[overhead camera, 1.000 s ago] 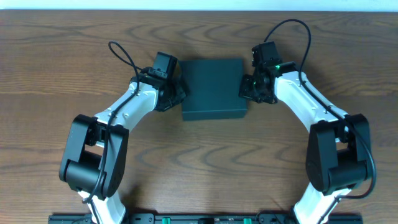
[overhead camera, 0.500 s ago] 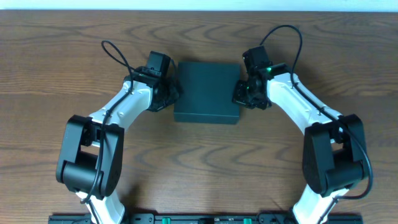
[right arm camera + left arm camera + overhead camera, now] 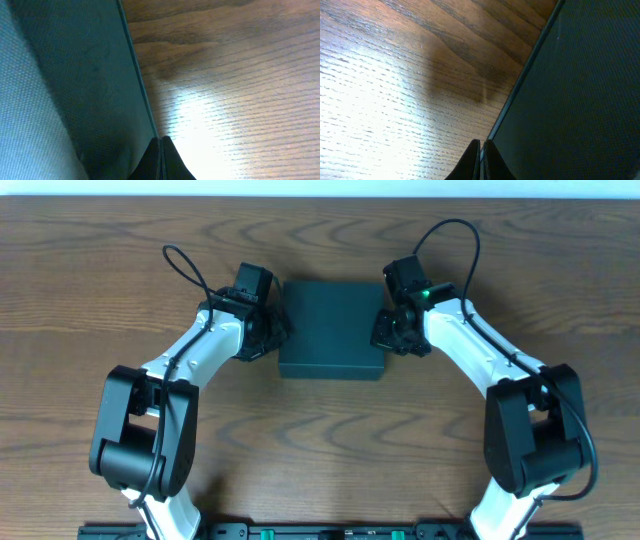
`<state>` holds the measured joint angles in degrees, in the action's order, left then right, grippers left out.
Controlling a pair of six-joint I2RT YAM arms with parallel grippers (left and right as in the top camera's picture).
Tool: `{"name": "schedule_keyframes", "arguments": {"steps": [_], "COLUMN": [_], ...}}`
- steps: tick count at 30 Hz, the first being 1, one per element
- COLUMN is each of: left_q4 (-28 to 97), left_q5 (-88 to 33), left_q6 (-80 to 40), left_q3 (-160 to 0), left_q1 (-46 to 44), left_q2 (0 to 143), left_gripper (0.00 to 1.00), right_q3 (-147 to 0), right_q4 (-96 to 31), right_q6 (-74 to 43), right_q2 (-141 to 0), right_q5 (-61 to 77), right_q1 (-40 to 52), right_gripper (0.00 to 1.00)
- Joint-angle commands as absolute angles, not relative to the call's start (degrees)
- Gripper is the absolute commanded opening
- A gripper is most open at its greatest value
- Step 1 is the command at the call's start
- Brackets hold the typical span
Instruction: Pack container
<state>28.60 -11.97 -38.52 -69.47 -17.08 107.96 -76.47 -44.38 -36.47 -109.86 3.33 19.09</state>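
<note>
The dark teal-green container (image 3: 332,327) lies closed on the wooden table between my two arms. My left gripper (image 3: 274,330) is shut and presses against the container's left side. My right gripper (image 3: 385,332) is shut and presses against its right side. In the left wrist view the shut gripper (image 3: 481,146) sits at the bottom edge of the container's wall (image 3: 575,95). In the right wrist view the shut gripper (image 3: 160,142) sits at the foot of the container's wall (image 3: 90,80). No snack packets show.
Bare wood-grain table (image 3: 330,440) surrounds the container. The table's far edge (image 3: 320,197) runs along the top of the overhead view. A black rail (image 3: 330,531) lies at the near edge between the arm bases.
Both arms and the container have shifted left and slightly toward me over the last second. In the last half second the right gripper edged a little further left against the box.
</note>
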Motion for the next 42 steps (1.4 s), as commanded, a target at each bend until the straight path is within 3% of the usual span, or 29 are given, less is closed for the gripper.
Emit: {"name": "schedule_keyframes", "arguments": {"steps": [1, 12, 27, 32, 39, 40, 42], "left_q4": [28.91, 30.26, 31.22, 31.48, 34.37, 35.92, 40.16], "left_q5": [-15.68, -17.34, -2.85, -2.76, -4.51, -4.49, -5.10], "left_q6": [-37.65, -37.19, -33.52, -26.06, -7.73, -6.83, -6.48], "left_q3": [-69.28, -69.25, -69.28, -69.28, -69.28, -69.28, -69.28], "left_q1": [-18.41, -18.39, -9.87, -4.36, -4.19, -4.19, -4.19], "left_q2": [106.96, 106.96, 99.92, 92.25, 77.28, 74.61, 68.77], "left_gripper": [0.06, 0.06, 0.06, 0.06, 0.06, 0.06, 0.22], "right_q3": [-76.40, -76.40, -76.88, -76.88, -76.88, -76.88, -76.88], "right_q4": [-44.58, -44.64, -45.80, -48.69, -53.01, -54.33, -57.23], "right_q6": [-37.63, -36.58, -32.49, -26.02, -14.17, -13.32, -10.81], "right_q2": [-110.30, -110.30, -100.60, -96.09, -84.82, -82.08, -76.05], "right_q5": [3.03, 0.43, -6.81, -7.70, -7.46, -7.44, -6.85], "right_q1": [20.97, 20.97, 13.85, 10.79, 9.02, 9.02, 9.02], "right_gripper": [0.02, 0.02, 0.01, 0.02, 0.01, 0.03, 0.26]}}
